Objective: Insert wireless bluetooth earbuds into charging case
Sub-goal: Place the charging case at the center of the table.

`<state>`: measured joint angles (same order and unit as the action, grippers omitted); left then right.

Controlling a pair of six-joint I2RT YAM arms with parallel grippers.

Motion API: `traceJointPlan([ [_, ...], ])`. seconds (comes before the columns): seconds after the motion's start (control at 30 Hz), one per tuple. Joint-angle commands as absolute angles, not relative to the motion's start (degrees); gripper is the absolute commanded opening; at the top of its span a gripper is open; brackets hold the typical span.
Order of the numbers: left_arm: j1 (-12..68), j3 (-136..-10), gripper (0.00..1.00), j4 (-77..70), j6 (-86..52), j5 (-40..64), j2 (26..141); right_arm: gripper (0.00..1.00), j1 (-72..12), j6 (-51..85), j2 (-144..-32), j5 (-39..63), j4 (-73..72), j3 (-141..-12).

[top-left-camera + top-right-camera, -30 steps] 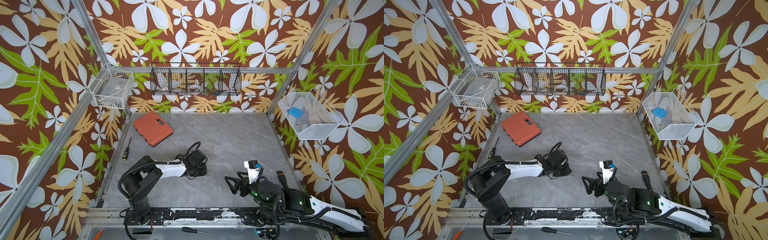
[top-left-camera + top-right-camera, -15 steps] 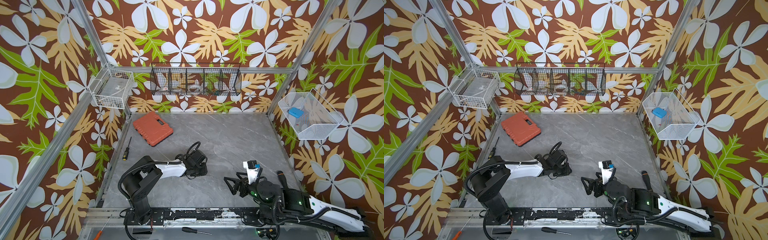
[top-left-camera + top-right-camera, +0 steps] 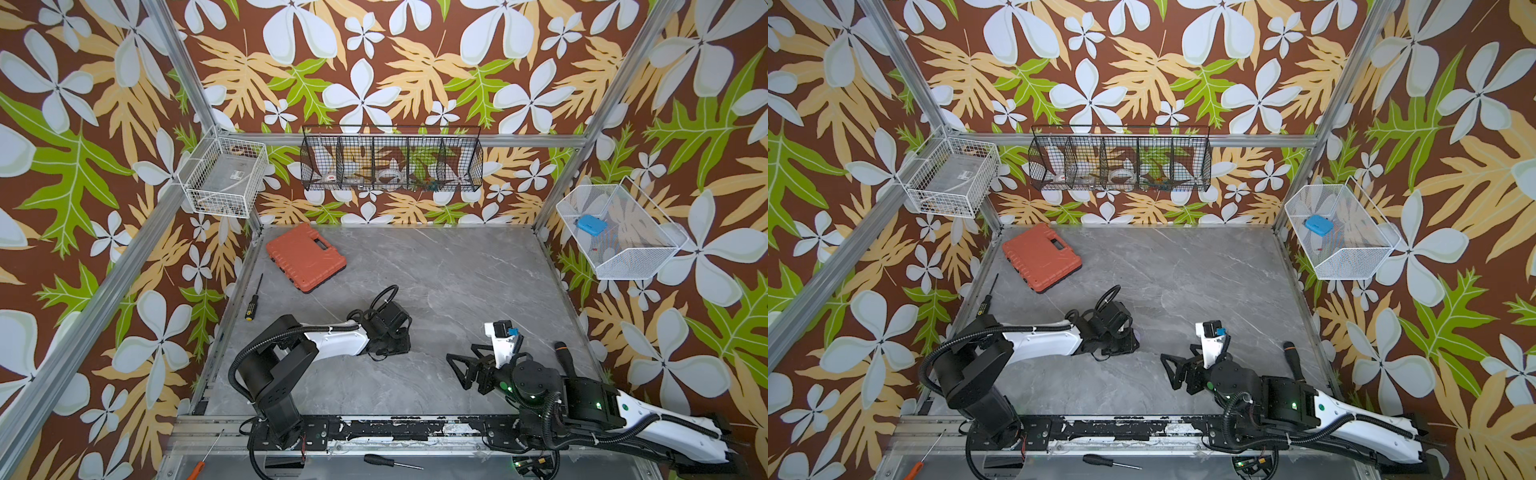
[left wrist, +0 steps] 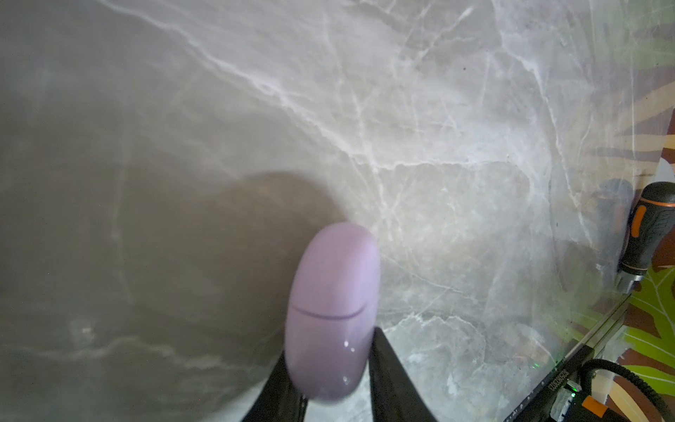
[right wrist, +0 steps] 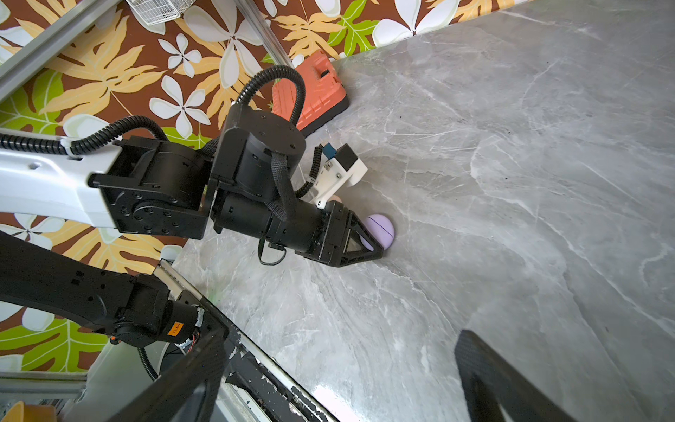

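Steady closed lavender case [image 4: 334, 277] between fingers of left hand [image 4: 330, 345] (clamped or slack: cannot tell); bring wide-spread right hand [image 3: 461, 372] in to open it.

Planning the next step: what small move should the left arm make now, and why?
Probably steady the lavender rounded plastic case on edge in the left gripper: its lid seam looks closed, and the open right gripper is nearby to lift the lid.
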<state>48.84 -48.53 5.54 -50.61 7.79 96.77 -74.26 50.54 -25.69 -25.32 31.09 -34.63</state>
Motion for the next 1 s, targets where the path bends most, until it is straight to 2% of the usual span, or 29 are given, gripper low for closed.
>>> traceJointPlan([
  [0.0,48.8,-47.7,0.32,10.7,-50.6,7.0,96.3,0.97,-74.3,50.1,-26.0,-25.5,30.1,-35.1],
  [0.33,48.8,-47.1,0.33,11.3,-50.3,6.4,95.9,0.97,-74.3,49.8,-26.7,-25.1,29.6,-35.2],
  [0.4,48.8,-47.1,0.40,11.5,-50.1,6.3,95.9,0.97,-74.3,49.8,-26.7,-25.1,29.7,-35.2],
  [0.97,48.8,-48.0,0.44,17.7,-46.5,3.9,88.9,0.99,-74.3,50.1,-26.4,-26.0,30.7,-35.1],
])
